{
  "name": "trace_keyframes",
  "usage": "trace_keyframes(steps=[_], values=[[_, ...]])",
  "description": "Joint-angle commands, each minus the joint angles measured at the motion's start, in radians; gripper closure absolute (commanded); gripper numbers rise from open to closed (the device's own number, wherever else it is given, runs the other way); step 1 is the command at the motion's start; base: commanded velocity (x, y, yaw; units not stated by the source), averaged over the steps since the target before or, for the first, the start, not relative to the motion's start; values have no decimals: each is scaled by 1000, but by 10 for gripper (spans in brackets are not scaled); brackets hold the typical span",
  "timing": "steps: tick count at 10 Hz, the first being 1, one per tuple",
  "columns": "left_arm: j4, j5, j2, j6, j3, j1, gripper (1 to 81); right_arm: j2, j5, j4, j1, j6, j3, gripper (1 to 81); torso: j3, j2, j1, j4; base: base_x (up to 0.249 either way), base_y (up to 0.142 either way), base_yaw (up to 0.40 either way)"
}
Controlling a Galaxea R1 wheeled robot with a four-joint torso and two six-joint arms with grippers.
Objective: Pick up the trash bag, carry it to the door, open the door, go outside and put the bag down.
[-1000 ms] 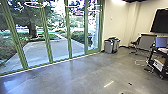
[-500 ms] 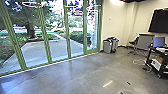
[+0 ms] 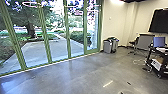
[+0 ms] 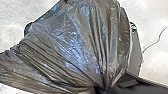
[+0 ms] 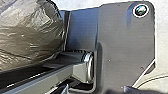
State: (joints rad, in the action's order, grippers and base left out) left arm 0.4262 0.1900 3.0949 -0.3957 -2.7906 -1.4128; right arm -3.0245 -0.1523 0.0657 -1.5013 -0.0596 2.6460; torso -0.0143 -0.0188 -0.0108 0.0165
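several green-framed glass panes (image 3: pixel 58 50) edge shiny grey flr (image 3: pixel 75 75) w/ blk cart (image 3: pixel 161 53).

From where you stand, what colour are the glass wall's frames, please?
The frames are green; they show best in the head view.

Bright daylight comes through glass wall (image 3: pixel 58 51); purple fringing edges branches (image 3: pixel 78 11). Floor (image 3: pixel 72 77) carries soft bluish sheen. Ceiling light (image 3: pixel 117 1) glares white. Left wrist view: bluish-white glints streak trash bag (image 4: pixel 75 42).
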Motion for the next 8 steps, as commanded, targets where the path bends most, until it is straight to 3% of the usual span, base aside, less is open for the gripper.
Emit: trace_keyframes(steps=[1,4,8], values=[[0,71,7,-6,0,68,811,-3,-56,5,55,3,0,10,0,0,0,0,0,0,0],[-1,71,7,-6,0,67,811,-3,-46,5,54,3,2,10,0,0,0,0,0,0,0],[0,69,5,-6,0,67,811,-4,-46,5,51,1,2,10,0,0,2,0,85,0,0]])
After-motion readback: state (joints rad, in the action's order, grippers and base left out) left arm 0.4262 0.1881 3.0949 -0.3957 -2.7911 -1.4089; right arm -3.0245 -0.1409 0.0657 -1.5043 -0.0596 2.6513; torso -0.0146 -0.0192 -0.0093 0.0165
